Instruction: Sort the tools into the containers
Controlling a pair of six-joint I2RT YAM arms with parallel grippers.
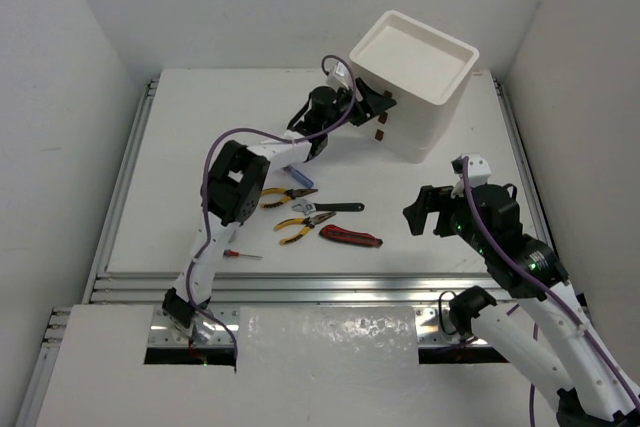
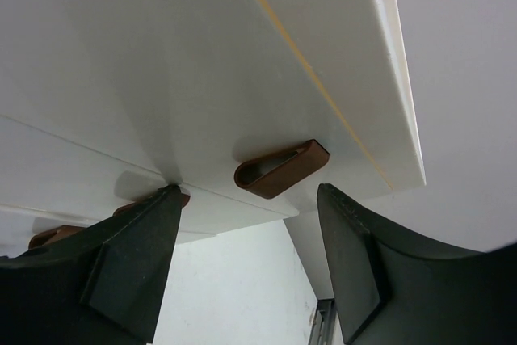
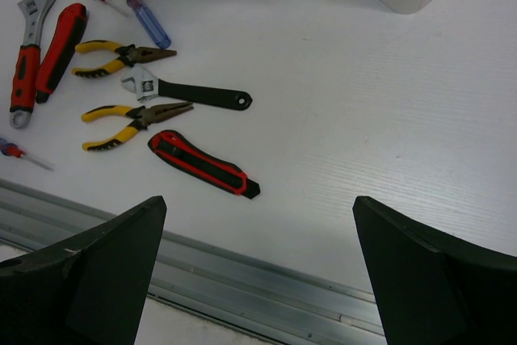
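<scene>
Two poses: left arm (image 1: 268, 152) stretched, fingers (image 2: 133, 256) apart astride the drawer unit's (image 1: 425, 107) tab (image 2: 281, 169); right fingers (image 3: 97, 272) wide.

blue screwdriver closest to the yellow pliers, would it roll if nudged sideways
Likely yes: the blue screwdriver has a rounded handle and a thin shaft, so a sideways push could roll it over the smooth white table. It looks stiff and probably light for its size. The narrow handle might slip unless pinched squarely across.
</scene>
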